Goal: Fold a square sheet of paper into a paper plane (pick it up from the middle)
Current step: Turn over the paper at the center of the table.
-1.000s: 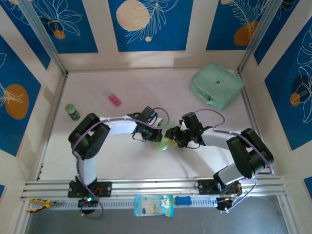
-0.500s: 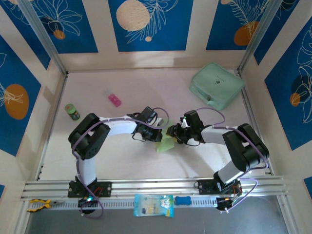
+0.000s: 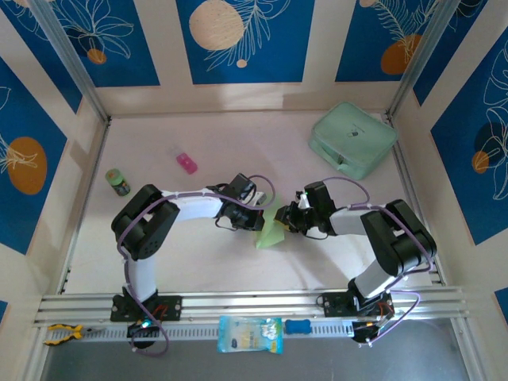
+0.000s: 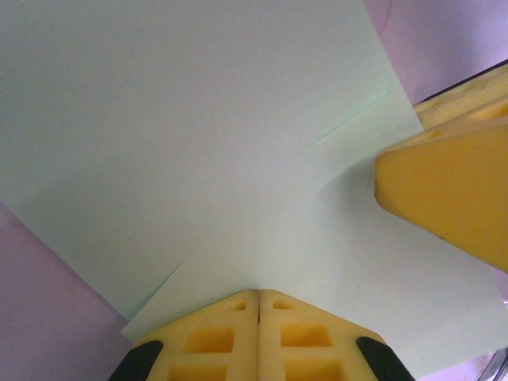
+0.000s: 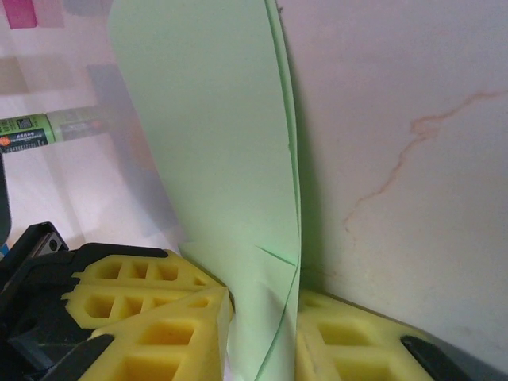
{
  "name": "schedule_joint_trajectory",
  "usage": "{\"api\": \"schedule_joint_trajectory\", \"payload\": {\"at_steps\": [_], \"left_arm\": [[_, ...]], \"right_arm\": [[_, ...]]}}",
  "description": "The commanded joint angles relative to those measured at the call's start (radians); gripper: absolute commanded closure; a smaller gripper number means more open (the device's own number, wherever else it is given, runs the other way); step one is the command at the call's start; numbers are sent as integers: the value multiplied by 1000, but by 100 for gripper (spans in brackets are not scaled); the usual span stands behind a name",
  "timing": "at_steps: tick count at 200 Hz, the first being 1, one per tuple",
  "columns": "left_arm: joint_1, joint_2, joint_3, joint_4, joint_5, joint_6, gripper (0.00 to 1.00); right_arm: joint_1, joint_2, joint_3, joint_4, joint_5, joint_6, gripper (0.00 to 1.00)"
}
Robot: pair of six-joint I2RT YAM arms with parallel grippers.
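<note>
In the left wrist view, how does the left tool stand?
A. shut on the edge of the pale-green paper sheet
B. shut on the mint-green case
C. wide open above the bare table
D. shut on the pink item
A: the two yellow fingers of the left tool meet with no gap, and the pale-green paper sheet spreads out from right where they meet.

— How do the two arms stand?
— Seen from above, both elbows are bent. The left forearm points toward three o'clock, the right toward nine, and the wrists nearly meet.
— And the left gripper (image 3: pixel 258 225)?
— Its jaws are pressed together on the folded paper sheet (image 4: pixel 198 119).
— The right gripper (image 3: pixel 280 221)?
— Its jaws are narrow, with a pad on each side of the sheet. Whether it pinches is unclear.
</note>
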Motion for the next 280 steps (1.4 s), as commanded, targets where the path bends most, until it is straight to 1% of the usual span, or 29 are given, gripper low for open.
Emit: {"api": "schedule_joint_trajectory", "payload": {"at_steps": [1,24,57,92,104,115,142,172,195,241,259,280], "left_arm": [[3,-2,-28,-25,3,-3,97],[3,0,-29,-26,2,-5,97],[3,-14,-37,-25,-3,-6,97],[4,-45,-42,-28,-19,-7,94],[4,-69,-47,-30,-31,-10,91],[5,-101,-57,-21,-40,-14,85],[7,-199,-71,-31,-107,-10,75],[17,-310,-100,-41,-224,-6,68],[32,-387,-137,-39,-309,-18,66],[70,-528,-216,-44,-450,-36,63],[90,-576,-242,-52,-489,-38,60],[113,-620,-269,-62,-524,-50,59]], "right_arm": [[-8,20,-12,50,-51,-38,76],[-17,39,-14,65,-63,-43,77],[-29,42,-18,80,-81,-48,85],[-33,18,-21,80,-95,-60,91],[-32,-4,-22,75,-97,-68,93],[-30,-30,-15,47,-86,-79,93],[-24,-118,25,-105,-28,-143,93],[-3,-223,107,-333,87,-244,93],[23,-278,183,-500,195,-315,93],[79,-289,329,-750,391,-397,93],[115,-269,398,-850,517,-434,94],[179,-223,490,-992,752,-472,94]]}}
